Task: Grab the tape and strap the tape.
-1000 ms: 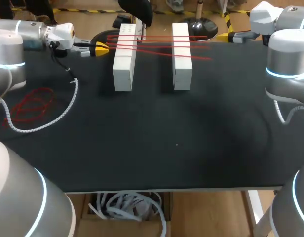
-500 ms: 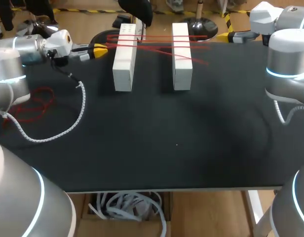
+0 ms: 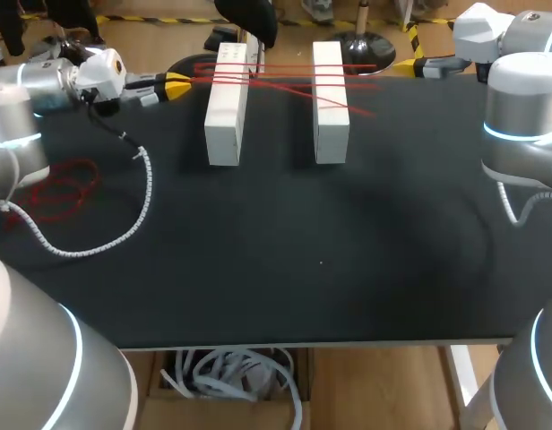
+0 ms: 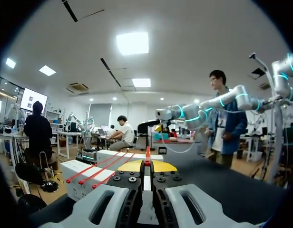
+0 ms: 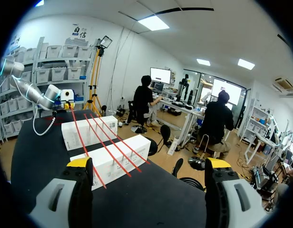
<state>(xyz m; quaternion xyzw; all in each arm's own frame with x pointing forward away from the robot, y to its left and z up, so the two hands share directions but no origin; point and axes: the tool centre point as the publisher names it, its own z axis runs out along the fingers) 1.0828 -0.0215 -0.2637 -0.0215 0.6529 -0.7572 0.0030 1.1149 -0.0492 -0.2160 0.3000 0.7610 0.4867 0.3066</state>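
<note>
My left claw is pinched shut on the end of a red tape strand near the bench's far left edge. The other strands lie across two white blocks along the far edge. My right claw gapes wide, holding nothing, far right. A red tape tangle and a coiled white cable lie left.

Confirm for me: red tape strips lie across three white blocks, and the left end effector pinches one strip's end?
Two white blocks, not three, as the head view shows; the left end effector does pinch one red tape strip by its end.
</note>
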